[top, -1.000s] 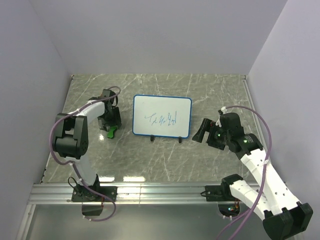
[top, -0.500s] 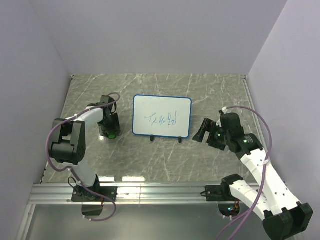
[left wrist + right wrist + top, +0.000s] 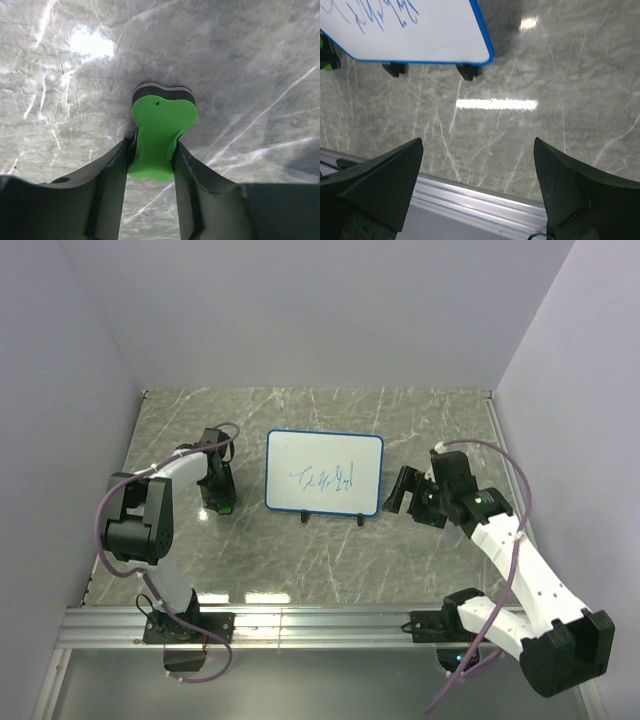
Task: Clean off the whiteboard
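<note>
The left gripper [image 3: 153, 150] is clenched on the green eraser [image 3: 161, 120]. Its fingers [image 3: 112, 175] press against the narrow waist of the bone-shaped pad, which lies flat on the marble tabletop [image 3: 250, 75]. The whiteboard [image 3: 323, 472] stands at the middle of the tabletop, propped on small black feet [image 3: 467, 71] and apparently leaning back. The eraser lies near the board, at its 9 o'clock. Blue writing [image 3: 325, 478] crosses the board's centre.

The step in hand looks like lifting the eraser and carrying it to that writing. To do it well, raise the eraser straight up first so its dark underside clears the stone. Then turn the wrist so that face meets the sloped board flat. Press lightly, because a board resting only on its feet may slide or tip toward 12 o'clock.

The right gripper [image 3: 404, 490] is spread wide and empty, near the board's 3 o'clock edge but apart from it. From there it could brace the blue frame [image 3: 489, 47] while the other arm wipes.

The strip between the eraser and the frame's 9 o'clock edge is narrow, so coming in from above is safer than sweeping sideways. Walls [image 3: 60, 440] close in at 9, 12 and 3 o'clock, and a metal rail [image 3: 300, 620] runs along 6 o'clock. The freest tabletop lies at the board's 6 o'clock.
</note>
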